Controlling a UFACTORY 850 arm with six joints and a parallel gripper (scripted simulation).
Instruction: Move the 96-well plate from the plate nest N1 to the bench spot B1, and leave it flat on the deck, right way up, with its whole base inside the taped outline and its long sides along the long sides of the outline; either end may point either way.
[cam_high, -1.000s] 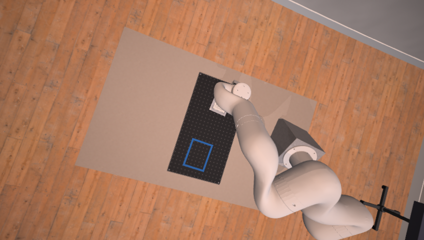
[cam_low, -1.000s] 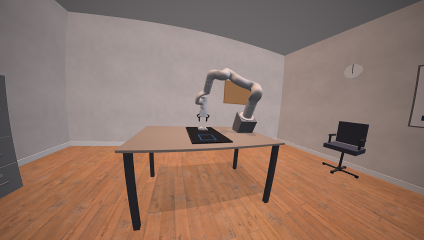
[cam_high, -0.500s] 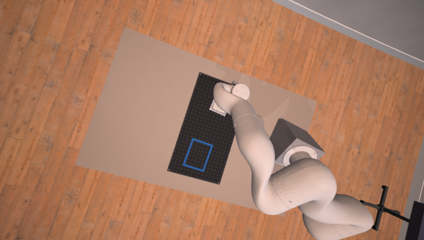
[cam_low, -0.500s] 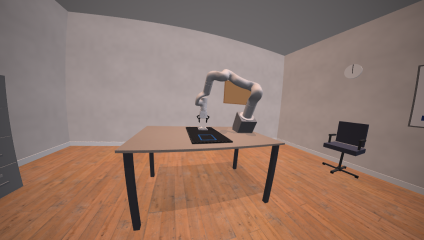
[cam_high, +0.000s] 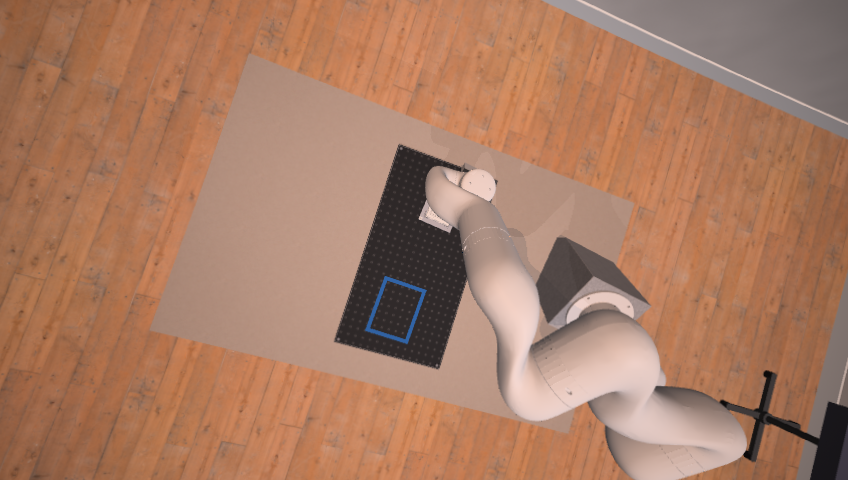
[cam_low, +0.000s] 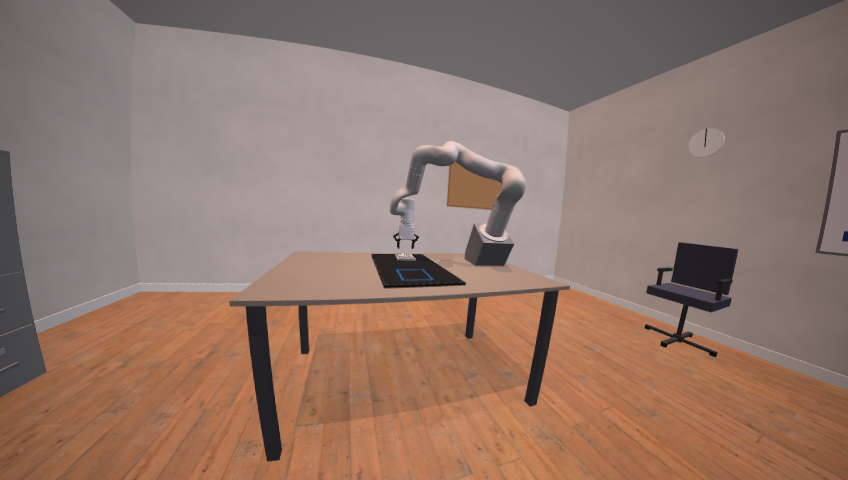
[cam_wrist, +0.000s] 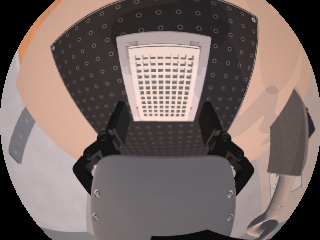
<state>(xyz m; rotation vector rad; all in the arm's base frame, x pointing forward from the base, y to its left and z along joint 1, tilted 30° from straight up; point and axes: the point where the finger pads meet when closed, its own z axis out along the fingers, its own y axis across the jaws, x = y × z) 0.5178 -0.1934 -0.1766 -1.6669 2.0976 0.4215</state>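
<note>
a tan table (cam_low: 333, 279) carries a black perforated deck (cam_high: 410, 261) with the blue taped outline (cam_high: 373, 311) at one end. the 96-well plate (cam_wrist: 166, 84) lies flat in its nest at the other end, well apart from the outline. the gripper (cam_low: 405, 240) hangs above the plate, fingers spread wide and holding nothing.

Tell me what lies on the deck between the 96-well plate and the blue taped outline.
Nothing lies there: in the top view only bare black perforated deck separates the 96-well plate, partly under the arm, from the blue taped outline.
</note>
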